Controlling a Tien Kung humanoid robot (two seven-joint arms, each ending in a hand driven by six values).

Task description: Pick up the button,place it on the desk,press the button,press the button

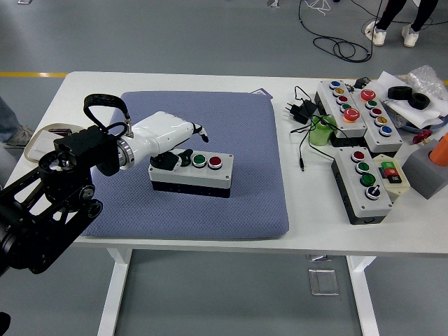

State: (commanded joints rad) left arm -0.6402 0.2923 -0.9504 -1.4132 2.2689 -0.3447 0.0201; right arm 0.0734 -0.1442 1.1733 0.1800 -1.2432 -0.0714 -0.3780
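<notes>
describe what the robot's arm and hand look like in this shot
Only the left arm shows: black, built of open, strut-like links with round joint housings. A black cable loops above the wrist, and a silver ring joins the wrist to the left hand, which has a glossy white shell and dark-tipped fingers.

Robotics lab or workshop indicated: grey floor with yellow line [31, 74], loose cables [336, 43], white table [210, 82] cluttered with spare push-button control boxes [362, 183], power adapter [299, 110], blue pad [203, 119].
</notes>
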